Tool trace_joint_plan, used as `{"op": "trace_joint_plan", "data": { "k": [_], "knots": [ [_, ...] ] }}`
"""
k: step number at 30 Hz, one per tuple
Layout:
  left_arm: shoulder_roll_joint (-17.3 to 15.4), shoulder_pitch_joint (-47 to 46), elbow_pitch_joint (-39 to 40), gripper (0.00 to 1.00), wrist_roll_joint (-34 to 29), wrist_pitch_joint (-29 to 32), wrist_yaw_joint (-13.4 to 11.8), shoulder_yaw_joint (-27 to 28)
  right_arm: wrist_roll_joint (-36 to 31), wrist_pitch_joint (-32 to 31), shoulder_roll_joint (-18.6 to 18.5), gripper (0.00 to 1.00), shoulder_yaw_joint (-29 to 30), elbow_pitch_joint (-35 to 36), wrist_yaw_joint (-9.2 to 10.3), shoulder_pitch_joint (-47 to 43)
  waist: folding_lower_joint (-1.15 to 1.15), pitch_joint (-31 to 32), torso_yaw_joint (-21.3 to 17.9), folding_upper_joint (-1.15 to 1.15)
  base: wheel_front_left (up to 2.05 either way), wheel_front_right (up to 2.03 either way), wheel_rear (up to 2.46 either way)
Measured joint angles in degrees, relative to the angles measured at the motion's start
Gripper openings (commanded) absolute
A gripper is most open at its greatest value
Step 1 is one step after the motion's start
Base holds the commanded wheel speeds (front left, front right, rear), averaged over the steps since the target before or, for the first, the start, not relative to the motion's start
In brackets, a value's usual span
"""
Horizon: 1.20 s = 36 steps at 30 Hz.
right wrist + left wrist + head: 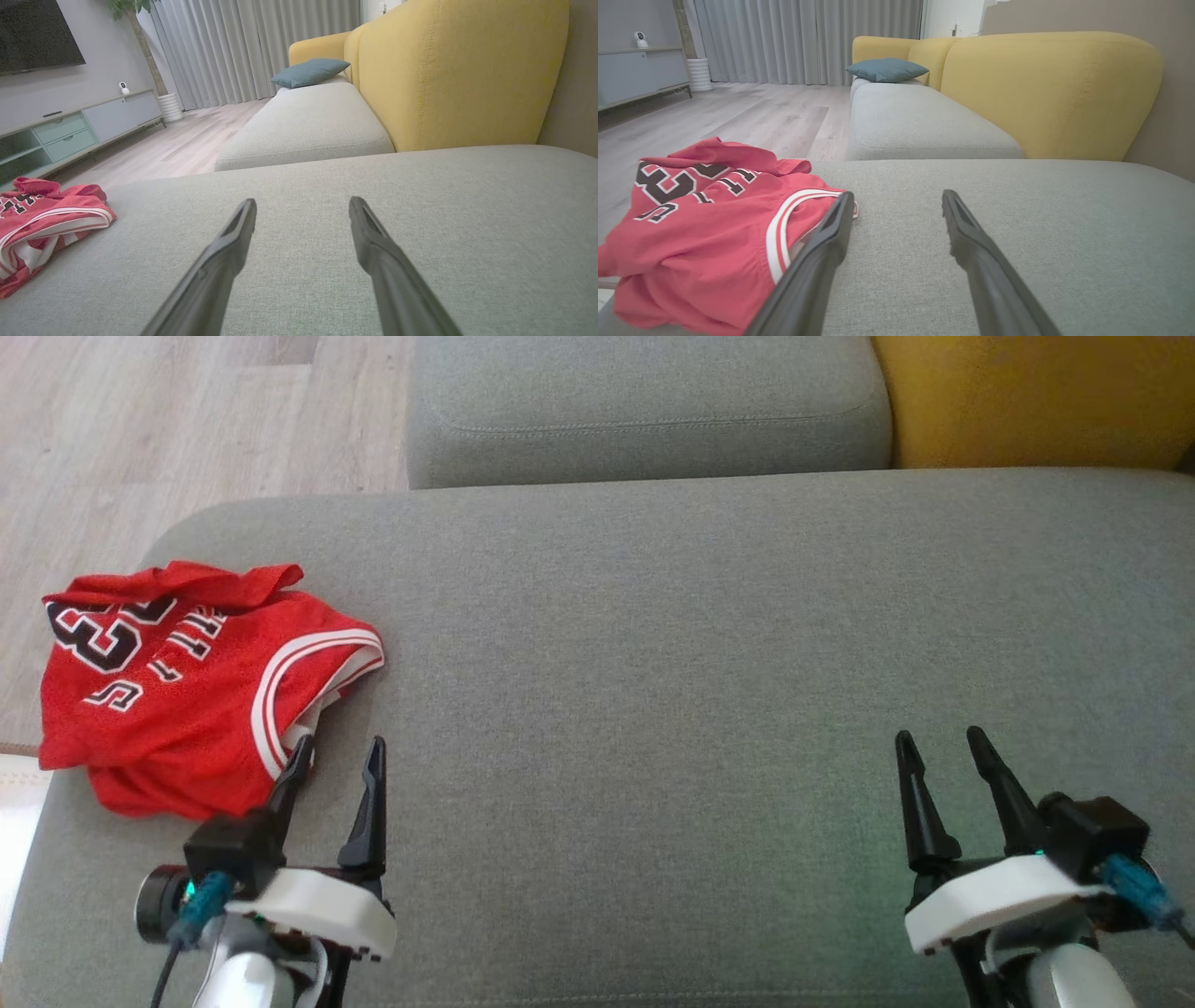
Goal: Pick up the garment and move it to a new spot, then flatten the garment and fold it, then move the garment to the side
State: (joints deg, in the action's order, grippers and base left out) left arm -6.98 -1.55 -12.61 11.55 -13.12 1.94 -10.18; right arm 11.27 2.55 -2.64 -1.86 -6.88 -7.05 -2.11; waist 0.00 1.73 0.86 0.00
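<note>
The garment (177, 686) is a red jersey with white trim and black lettering, crumpled at the left end of the grey sofa seat (653, 709). My left gripper (341, 747) stands open just right of its near edge, its left finger overlapping the white-striped hem. In the left wrist view the garment (700, 233) lies left of the open left gripper (896, 200). My right gripper (938, 739) is open over bare cushion at the lower right. From the right wrist the garment (42, 224) shows far left, well away from the right gripper (303, 205).
Wooden floor (140, 448) lies beyond the seat's left edge. A second grey cushion (644, 411) adjoins at the back, with a yellow backrest (1027, 401) to the right. A blue pillow (887, 70) rests farther along the sofa, and a low cabinet (70, 126) stands by the wall.
</note>
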Motion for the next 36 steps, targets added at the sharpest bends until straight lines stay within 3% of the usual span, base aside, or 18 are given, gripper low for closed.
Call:
{"op": "trace_joint_plan", "data": {
  "k": [8,24,36],
  "knots": [
    [0.05,-0.01,-1.01,1.00,-4.46,-1.16,-0.51,-0.08,-3.34,0.76,0.01,1.00,-1.22,0.34,0.00,-0.01,0.00,-0.04,-0.07,0.00,0.00,0.00,0.00],
    [0.60,-0.04,-2.59,1.00,-3.83,-1.16,-0.42,0.25,-2.25,1.52,0.01,1.00,-0.77,-0.01,0.00,-0.01,0.00,0.00,0.37,0.00,0.00,0.00,0.00],
    [0.68,-1.43,-2.32,1.00,-3.86,-1.18,-0.98,1.69,-2.26,1.47,0.02,1.00,-1.62,1.97,0.00,-0.10,0.00,-0.42,4.85,0.00,0.00,0.00,0.00]
  ]
}}
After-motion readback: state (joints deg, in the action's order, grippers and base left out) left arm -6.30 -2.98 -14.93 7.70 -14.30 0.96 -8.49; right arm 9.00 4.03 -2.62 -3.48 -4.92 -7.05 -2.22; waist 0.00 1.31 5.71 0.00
